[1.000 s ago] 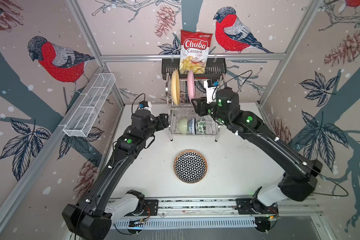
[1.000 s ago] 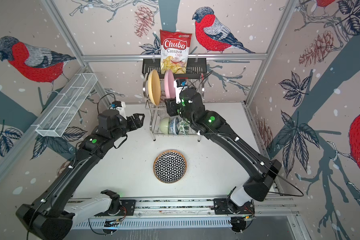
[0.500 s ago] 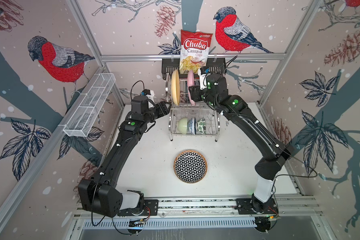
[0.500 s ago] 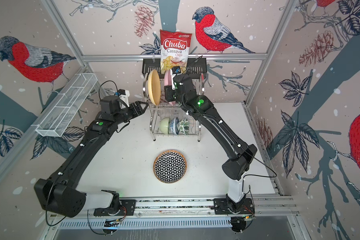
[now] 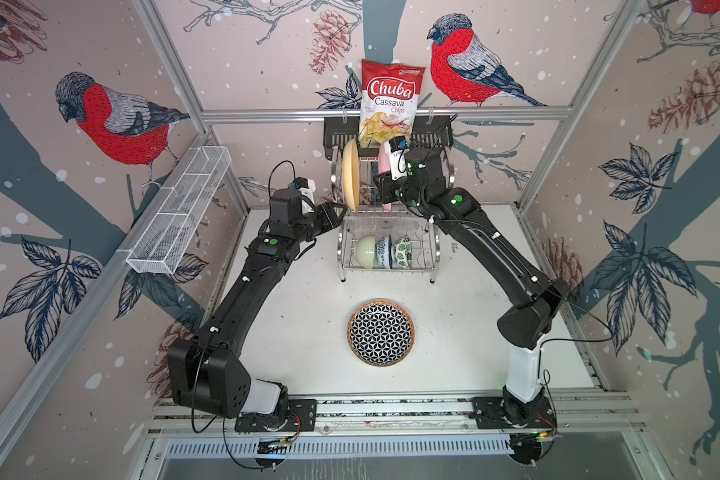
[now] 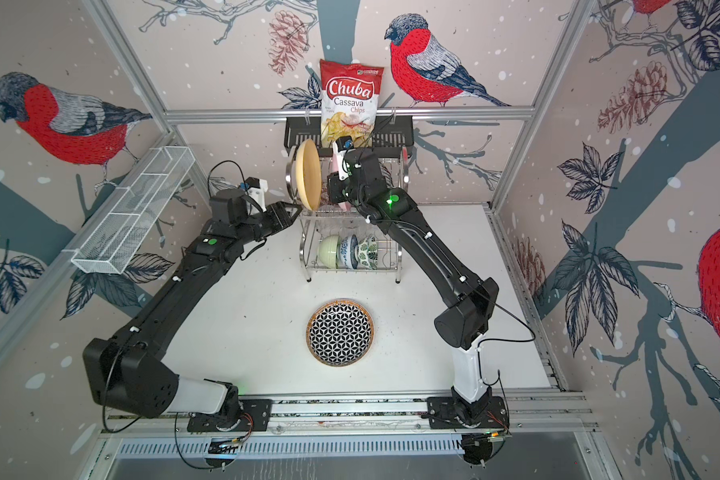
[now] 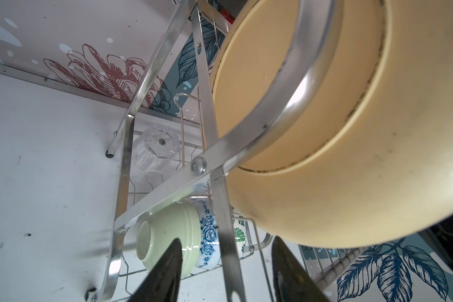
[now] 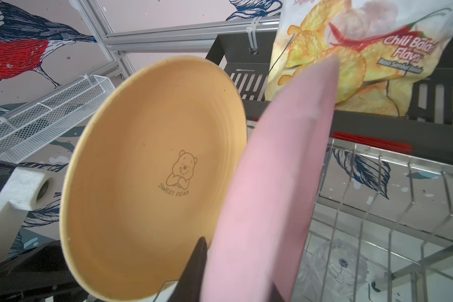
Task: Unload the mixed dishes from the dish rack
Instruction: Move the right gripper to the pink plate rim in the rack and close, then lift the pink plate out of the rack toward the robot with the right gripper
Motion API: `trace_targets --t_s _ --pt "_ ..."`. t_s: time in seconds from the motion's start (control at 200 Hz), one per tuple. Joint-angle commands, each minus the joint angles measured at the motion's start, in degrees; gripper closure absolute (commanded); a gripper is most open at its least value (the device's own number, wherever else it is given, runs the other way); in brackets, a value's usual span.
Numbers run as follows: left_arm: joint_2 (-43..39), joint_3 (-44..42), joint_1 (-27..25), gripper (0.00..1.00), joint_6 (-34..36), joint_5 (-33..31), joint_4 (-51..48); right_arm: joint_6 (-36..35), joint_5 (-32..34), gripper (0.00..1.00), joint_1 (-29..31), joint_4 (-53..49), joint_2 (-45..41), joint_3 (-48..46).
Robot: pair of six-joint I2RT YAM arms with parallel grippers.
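I count two plates upright in the rack's [image 5: 436,245] top tier, upper centre: a yellow plate [image 5: 350,174] and a pink plate [image 8: 272,183], with three bowls [image 5: 385,251] and one glass [image 7: 154,149] below. Since a second ago both arms have moved closer to the plates. The right gripper [image 8: 237,266] pinches the pink plate, and the left gripper [image 7: 227,243] sits with fingers spread at the rack's left side frame, just left of the yellow plate's lower edge.

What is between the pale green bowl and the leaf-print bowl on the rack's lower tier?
The blue-white patterned bowl, standing on edge; it shows in both top views.
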Motion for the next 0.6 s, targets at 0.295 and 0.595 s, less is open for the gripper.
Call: trace_targets --t_s 0.295,0.595 --pt "-0.6 -0.6 0.1 0.52 0.8 -0.2 1.2 0.9 -1.9 0.92 0.2 4.1 -0.8 -1.3" --pt "-1.8 -1.2 0.1 0.52 0.8 -0.7 0.9 2.7 -3.0 0.97 1.3 5.7 -4.4 -1.5"
